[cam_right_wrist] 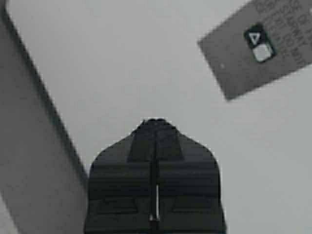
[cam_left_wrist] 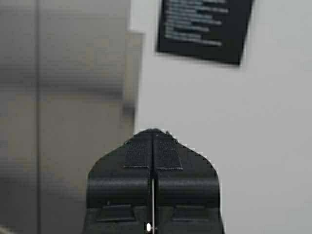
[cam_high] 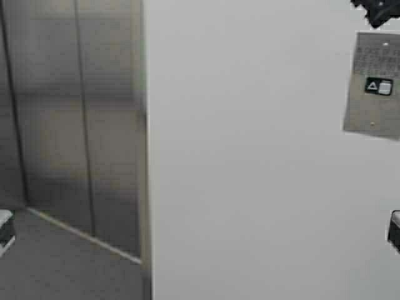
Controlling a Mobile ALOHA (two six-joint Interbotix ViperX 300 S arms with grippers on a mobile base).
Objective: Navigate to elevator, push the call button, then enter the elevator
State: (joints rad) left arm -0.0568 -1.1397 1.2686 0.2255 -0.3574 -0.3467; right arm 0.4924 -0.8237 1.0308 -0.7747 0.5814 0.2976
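The elevator (cam_high: 75, 125) fills the left of the high view, its brushed-steel doors together behind a steel frame; it also shows in the left wrist view as the elevator (cam_left_wrist: 73, 97). The call button (cam_high: 385, 87), pale beside a triangle mark, sits in a steel plate (cam_high: 372, 112) on the white wall at the far right. In the right wrist view my right gripper (cam_right_wrist: 156, 122) is shut and empty, some way short of the wall, with the call button (cam_right_wrist: 262, 52) off to one side of it. My left gripper (cam_left_wrist: 153, 132) is shut and empty, pointing at the wall beside the door frame.
A white wall (cam_high: 250, 162) spans the middle between doors and plate. A black sign with white text (cam_left_wrist: 204, 29) hangs on it above the left gripper's line. Grey floor (cam_high: 56, 262) lies before the elevator threshold. Arm parts show at both lower edges of the high view.
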